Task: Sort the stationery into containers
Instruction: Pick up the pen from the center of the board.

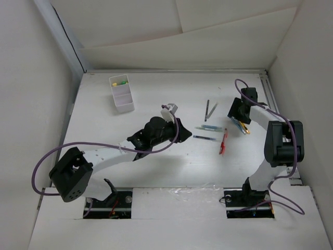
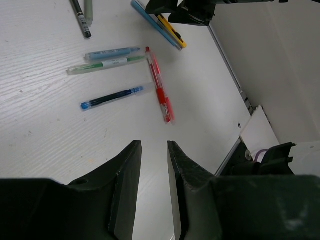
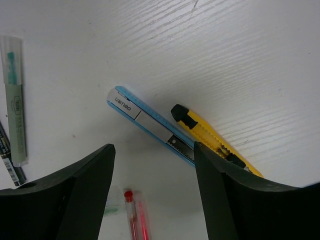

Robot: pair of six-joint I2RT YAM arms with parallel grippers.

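Note:
The white three-compartment box (image 1: 122,94) stands at the far left, with yellow and green pieces in its far compartment. Pens lie right of centre: two grey ones (image 1: 209,110), a teal one (image 1: 210,127), a dark blue one (image 1: 207,138) and a red one (image 1: 223,142). The left wrist view shows the red pen (image 2: 160,90), dark blue pen (image 2: 112,97) and teal pen (image 2: 112,52) ahead. My left gripper (image 1: 179,131) (image 2: 154,145) is narrowly open and empty, left of the pens. My right gripper (image 1: 240,119) (image 3: 154,150) is wide open just above a blue cutter (image 3: 150,125) and a yellow cutter (image 3: 210,137).
White walls close in the table on the left, back and right. A metal rail (image 1: 270,96) runs along the right edge near the right arm. A clear green-marked pen (image 2: 105,66) lies beside the teal one. The cutters also show in the left wrist view (image 2: 165,27).

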